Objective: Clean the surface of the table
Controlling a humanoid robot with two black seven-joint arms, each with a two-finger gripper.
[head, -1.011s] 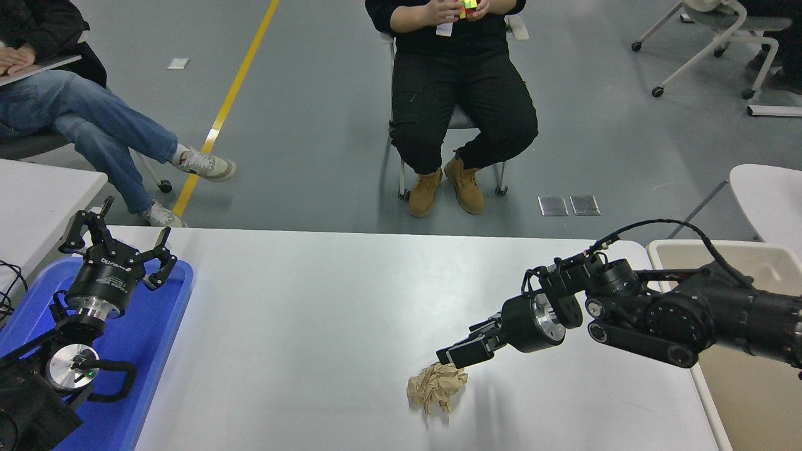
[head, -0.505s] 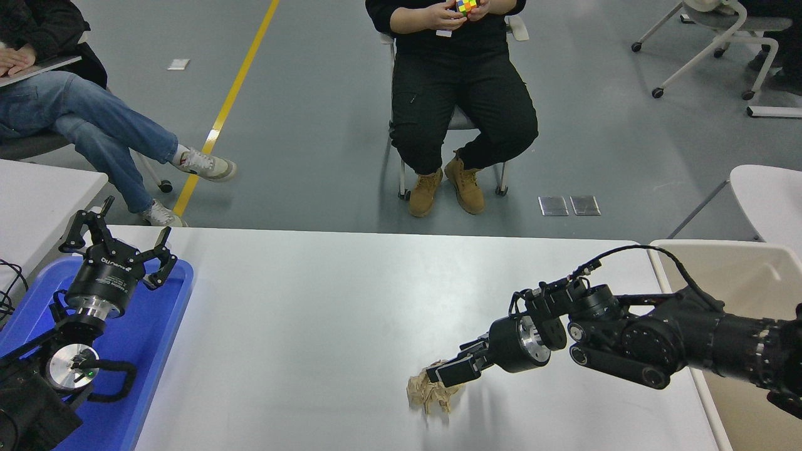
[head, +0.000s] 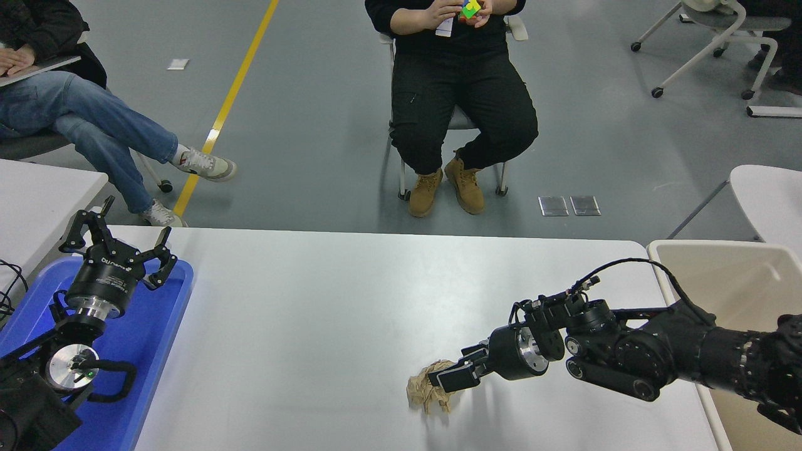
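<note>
The table surface [head: 313, 326] is a wide white tabletop with rounded corners. A crumpled ball of brown paper [head: 425, 396] lies on it near the front, right of the middle. My right gripper [head: 452, 374] reaches in from the right, low over the table, with its fingers open at the ball's upper right side and partly covering it. I cannot tell whether the fingers touch the paper. My left gripper [head: 119, 241] is parked at the lower left, open and empty, pointing level towards the far side.
A blue plastic tray [head: 156, 338] lies under the left arm at the table's left end. A beige bin [head: 739, 275] stands off the right end. A person [head: 463, 94] sits beyond the far edge, another person's legs [head: 94, 131] at the upper left.
My right gripper has moved left and down towards the front edge, from just above the paper ball to its upper right side. The paper and the left arm have not moved.
</note>
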